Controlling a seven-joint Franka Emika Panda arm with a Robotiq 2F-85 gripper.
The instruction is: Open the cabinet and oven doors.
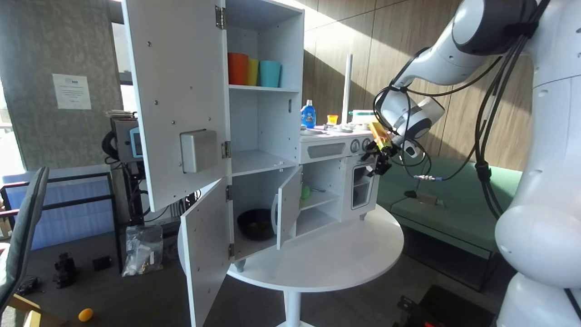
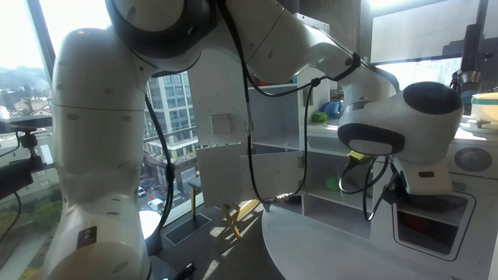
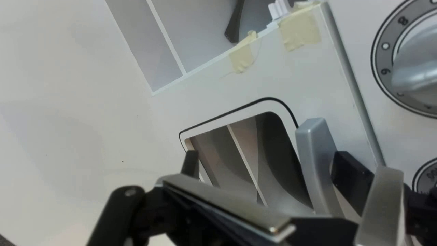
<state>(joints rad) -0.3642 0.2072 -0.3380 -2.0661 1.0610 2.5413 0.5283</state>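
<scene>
The white cabinet (image 1: 265,127) has its long upper door (image 1: 181,81) swung outward. Below it, a plain lower door (image 1: 206,254) and a small door with a handle (image 1: 289,209) also stand swung out. The oven door (image 2: 432,225), with its clear pane, lies flush with the unit's front. In the wrist view my gripper (image 3: 271,172) is open before this door. Its grey handle (image 3: 315,157) stands between the spread fingers, close to the right fingertip (image 3: 351,181); contact there is unclear. The left fingertip (image 3: 191,164) is over the far edge of the pane.
Control knobs (image 3: 416,65) project beside the oven door. Coloured cups (image 1: 270,73) stand on a cabinet shelf, and a black bowl (image 1: 256,224) sits at the bottom. A blue bottle (image 1: 308,114) is on the counter. The unit rests on a round white table (image 1: 327,263).
</scene>
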